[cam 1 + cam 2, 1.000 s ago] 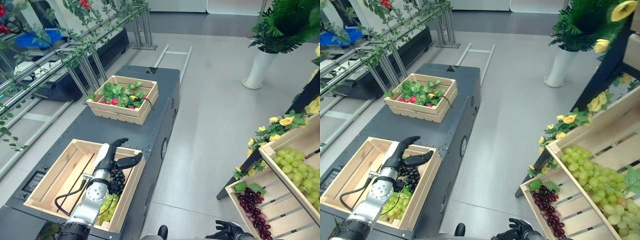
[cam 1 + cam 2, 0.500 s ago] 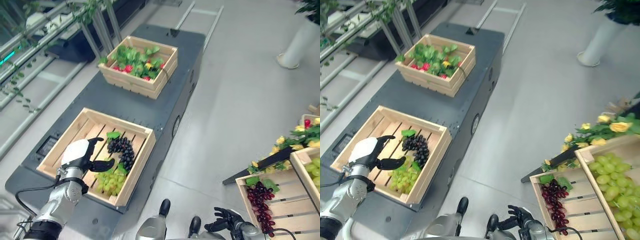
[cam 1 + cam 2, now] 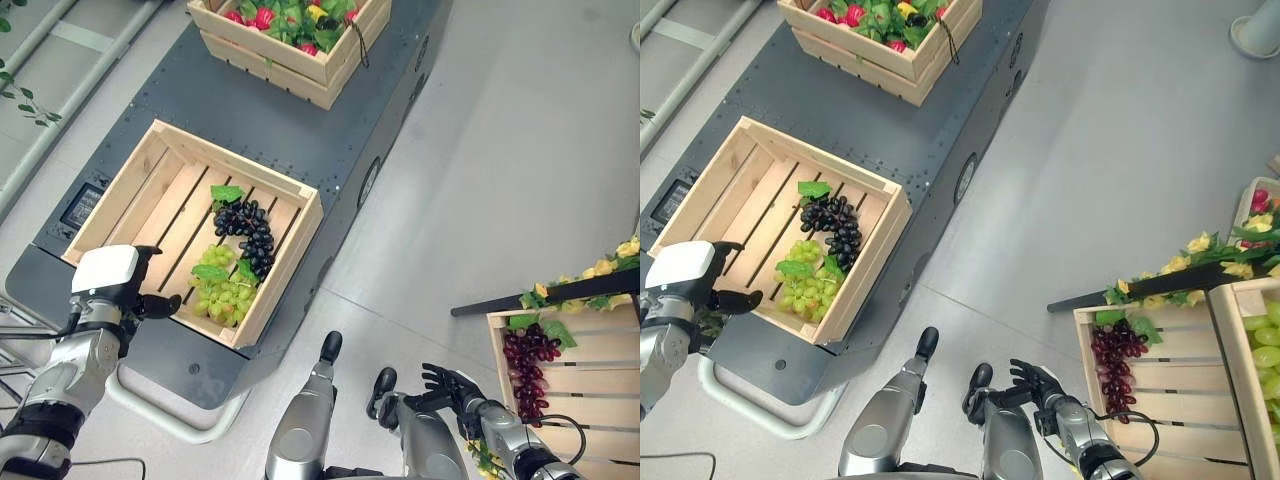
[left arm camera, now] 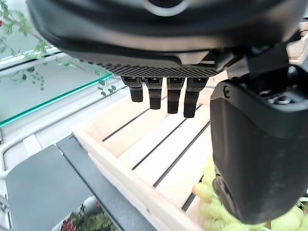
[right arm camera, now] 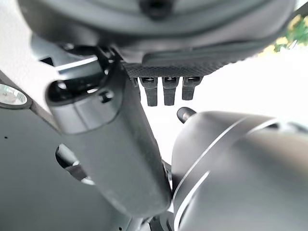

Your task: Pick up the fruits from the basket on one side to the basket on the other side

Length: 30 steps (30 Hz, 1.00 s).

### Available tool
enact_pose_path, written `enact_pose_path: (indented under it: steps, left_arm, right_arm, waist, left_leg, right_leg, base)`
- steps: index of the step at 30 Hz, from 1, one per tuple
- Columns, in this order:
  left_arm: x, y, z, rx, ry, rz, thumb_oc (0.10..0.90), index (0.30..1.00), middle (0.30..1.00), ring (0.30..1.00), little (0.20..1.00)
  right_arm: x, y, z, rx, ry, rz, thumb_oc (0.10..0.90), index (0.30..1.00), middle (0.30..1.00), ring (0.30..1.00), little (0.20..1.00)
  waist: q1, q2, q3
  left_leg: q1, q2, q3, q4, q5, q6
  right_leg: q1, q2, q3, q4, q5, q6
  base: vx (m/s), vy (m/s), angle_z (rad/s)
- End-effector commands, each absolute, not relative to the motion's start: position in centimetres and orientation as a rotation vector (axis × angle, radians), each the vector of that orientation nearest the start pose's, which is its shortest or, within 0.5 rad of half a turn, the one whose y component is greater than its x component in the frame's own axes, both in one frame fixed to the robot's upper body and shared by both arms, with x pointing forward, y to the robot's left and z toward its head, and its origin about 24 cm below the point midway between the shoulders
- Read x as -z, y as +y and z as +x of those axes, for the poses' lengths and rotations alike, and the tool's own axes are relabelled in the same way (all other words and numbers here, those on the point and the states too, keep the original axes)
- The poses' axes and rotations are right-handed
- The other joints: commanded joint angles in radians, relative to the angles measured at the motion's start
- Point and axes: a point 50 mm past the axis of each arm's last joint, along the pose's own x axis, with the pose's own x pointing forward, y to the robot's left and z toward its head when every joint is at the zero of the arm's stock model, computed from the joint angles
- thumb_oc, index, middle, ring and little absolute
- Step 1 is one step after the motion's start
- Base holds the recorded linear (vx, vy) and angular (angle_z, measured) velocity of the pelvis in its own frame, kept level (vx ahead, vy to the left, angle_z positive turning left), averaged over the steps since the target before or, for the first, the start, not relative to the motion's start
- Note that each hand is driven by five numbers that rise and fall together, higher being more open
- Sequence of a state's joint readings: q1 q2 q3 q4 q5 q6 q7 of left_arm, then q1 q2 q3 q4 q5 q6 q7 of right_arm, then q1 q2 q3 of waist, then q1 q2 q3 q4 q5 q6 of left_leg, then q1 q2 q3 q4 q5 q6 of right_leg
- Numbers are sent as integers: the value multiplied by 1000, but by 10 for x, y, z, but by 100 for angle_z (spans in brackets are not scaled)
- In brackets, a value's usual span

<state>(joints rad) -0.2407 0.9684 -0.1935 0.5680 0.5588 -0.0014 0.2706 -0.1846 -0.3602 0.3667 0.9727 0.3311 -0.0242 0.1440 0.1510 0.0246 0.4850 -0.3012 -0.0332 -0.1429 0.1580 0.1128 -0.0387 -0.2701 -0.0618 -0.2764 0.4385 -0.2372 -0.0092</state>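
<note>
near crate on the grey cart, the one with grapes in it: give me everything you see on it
The near crate is pale, unfinished-looking wood with a slatted floor and plank walls, open-topped, sitting flat on the dark grey cart. Its half nearer the floor aisle holds a dark grape bunch with a green leaf, and beside it a green grape bunch with leaves; the two look to touch. The rest of the floor is bare slats. The left hand hangs over the near corner, open, holding nothing.

A long dark grey metal cart [image 3: 290, 130] stands on a pale grey tiled floor [image 3: 500, 150]. At its far end sits a shallow slatted wooden crate of green leaves with red and yellow fruit [image 3: 290, 30]. Yellow artificial roses on leafy stems [image 3: 1200, 262] trail along a dark slanted shelf edge.
</note>
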Motion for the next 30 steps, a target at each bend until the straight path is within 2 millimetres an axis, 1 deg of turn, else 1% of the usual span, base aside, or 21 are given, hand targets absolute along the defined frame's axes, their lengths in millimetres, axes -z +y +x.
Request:
enact_pose_path:
  steps: [1,4,5,7,9,14,18,22,24,30]
  left_arm:
    - [-140,393,267,-477,137,1696,800,900,900,900,900]
    - [-158,396,274,-601,90,1695,800,900,900,900,900]
    - [-158,396,275,-605,88,1695,800,900,900,900,900]
    - [-163,397,276,-670,45,1689,800,900,900,900,900]
    - [-171,394,283,-699,-7,1708,800,900,900,900,900]
    - [-167,384,291,-656,-24,1718,800,900,900,900,900]
    - [-167,376,298,-618,-18,1758,800,900,900,900,900]
    - [-173,376,300,-636,-20,1771,800,900,900,900,900]
    - [-172,374,302,-636,-21,1768,800,900,900,900,900]
    - [-176,372,309,-596,18,1756,800,900,900,900,900]
  right_arm:
    - [108,-230,193,-174,828,-159,800,900,900,900,900]
    - [105,-224,199,-188,804,-141,800,900,900,900,900]
    - [105,-224,199,-189,804,-140,800,900,900,900,900]
    - [104,-221,201,-203,795,-142,800,900,900,900,900]
    - [104,-218,203,-199,793,-132,800,900,900,900,900]
    - [101,-217,208,-211,779,-143,800,900,900,900,900]
    - [98,-219,212,-218,777,-164,800,900,900,900,900]
    - [97,-220,214,-212,777,-163,800,900,900,900,900]
    - [97,-220,214,-213,778,-160,800,900,900,900,900]
    - [96,-219,216,-227,773,-173,800,900,900,900,900]
  waist:
    - [-30,4,-28]
    - [-36,-14,-9]
    - [-36,-14,-8]
    - [-40,-24,1]
    - [-43,-36,14]
    - [-49,-41,28]
    - [-55,-38,35]
    - [-58,-42,35]
    - [-60,-44,35]
    - [-65,-50,35]
  left_leg:
    - [-88,-62,96,187,-139,40]
    - [-129,-62,111,229,-153,42]
    - [-130,-62,111,230,-154,42]
    - [-141,-62,119,243,-161,45]
    - [-162,-59,131,267,-172,48]
    - [-170,-58,138,281,-182,50]
    - [-195,-54,145,289,-175,39]
    - [-215,-48,152,296,-176,41]
    - [-223,-48,155,303,-181,43]
    - [-248,-44,166,320,-184,41]
  right_leg:
    - [-30,45,38,-39,74,-15]
    - [-65,49,52,-3,63,-16]
    - [-65,49,53,-3,63,-16]
    - [-77,51,60,7,60,-16]
    - [-99,56,69,33,57,-15]
    - [-110,57,79,56,47,-13]
    - [-114,61,83,49,51,-14]
    - [-129,65,85,51,48,-17]
    - [-135,66,88,56,47,-17]
    - [-156,72,91,72,44,-17]
  base:
    - [0,0,0]
    - [0,0,0]
    - [6,-3,-3]
    - [-2,-5,-5]
    - [4,-21,-10]
    - [27,6,-8]
    - [6,6,-1]
    - [0,0,0]
    - [0,0,0]
    - [3,8,3]
